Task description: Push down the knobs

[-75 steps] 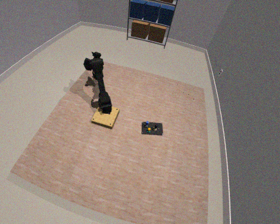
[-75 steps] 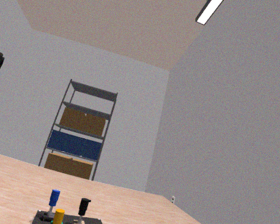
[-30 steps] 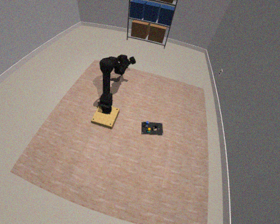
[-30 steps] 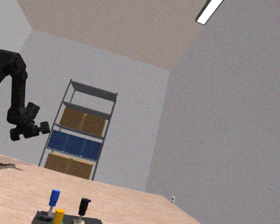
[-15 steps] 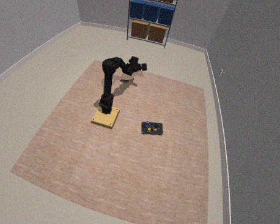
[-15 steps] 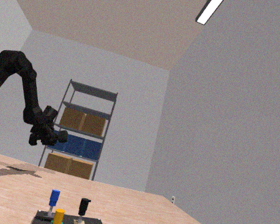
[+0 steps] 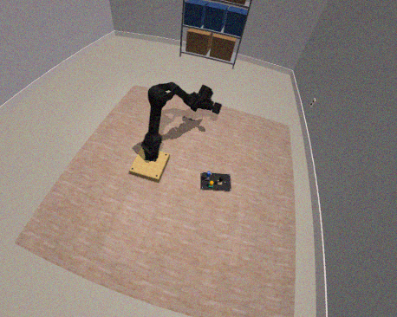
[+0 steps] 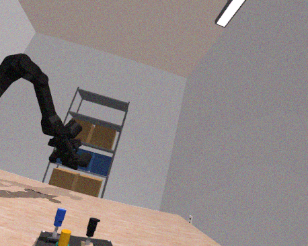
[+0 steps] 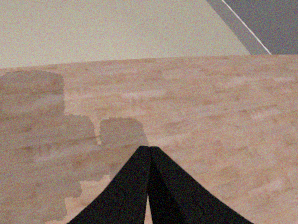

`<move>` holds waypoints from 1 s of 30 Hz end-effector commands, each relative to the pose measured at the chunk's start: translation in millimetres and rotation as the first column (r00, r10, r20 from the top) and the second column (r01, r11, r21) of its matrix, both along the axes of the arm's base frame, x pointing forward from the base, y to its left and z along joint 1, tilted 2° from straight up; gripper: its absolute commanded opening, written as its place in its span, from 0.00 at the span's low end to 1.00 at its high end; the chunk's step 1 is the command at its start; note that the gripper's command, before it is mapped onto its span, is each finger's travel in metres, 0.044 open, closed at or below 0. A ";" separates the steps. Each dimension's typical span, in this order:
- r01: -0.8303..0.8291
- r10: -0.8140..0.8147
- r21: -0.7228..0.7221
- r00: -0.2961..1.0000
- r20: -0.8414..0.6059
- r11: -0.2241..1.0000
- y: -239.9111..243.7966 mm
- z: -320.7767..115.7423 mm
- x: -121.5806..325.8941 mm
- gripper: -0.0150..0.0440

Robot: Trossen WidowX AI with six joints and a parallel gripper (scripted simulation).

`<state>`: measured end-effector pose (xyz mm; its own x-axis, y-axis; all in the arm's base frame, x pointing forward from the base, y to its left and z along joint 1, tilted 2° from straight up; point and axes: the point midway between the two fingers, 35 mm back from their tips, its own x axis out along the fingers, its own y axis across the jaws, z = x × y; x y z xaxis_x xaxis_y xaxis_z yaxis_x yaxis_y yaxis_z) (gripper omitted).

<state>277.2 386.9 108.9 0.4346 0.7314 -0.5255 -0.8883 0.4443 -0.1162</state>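
Note:
The dark circuit board (image 7: 225, 186) (image 8: 105, 242) stands on the table, partly cut off in the exterior view. A blue knob (image 7: 209, 173) (image 8: 60, 217) stands high and slightly tilted, with pale shaft visible under it. A black knob (image 7: 220, 178) (image 8: 91, 227) with a pointer also stands up, with a short pale stretch below it. A yellow-orange knob (image 7: 211, 184) (image 8: 65, 237) sits low over a teal part. My gripper (image 9: 148, 155) is shut and empty, its fingertips together. It hangs above the table, well behind the board. No knob shows in the wrist view.
The arm's yellow base plate (image 7: 149, 167) is left of the board. The wooden table top (image 7: 160, 234) (image 8: 17, 215) (image 9: 225, 130) carries the arm's shadow. A shelf rack (image 7: 181, 40) (image 8: 121, 129) with blue and brown boxes stands at the far wall, beyond the table.

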 end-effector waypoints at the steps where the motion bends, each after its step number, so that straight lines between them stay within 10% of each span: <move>1: 0.101 -0.101 0.001 0.992 -0.072 0.995 -19.6 -1.0 17.6 0.25; 30: 0.718 -0.747 -0.283 0.479 -0.461 0.636 -212.9 -21.0 114.3 0.25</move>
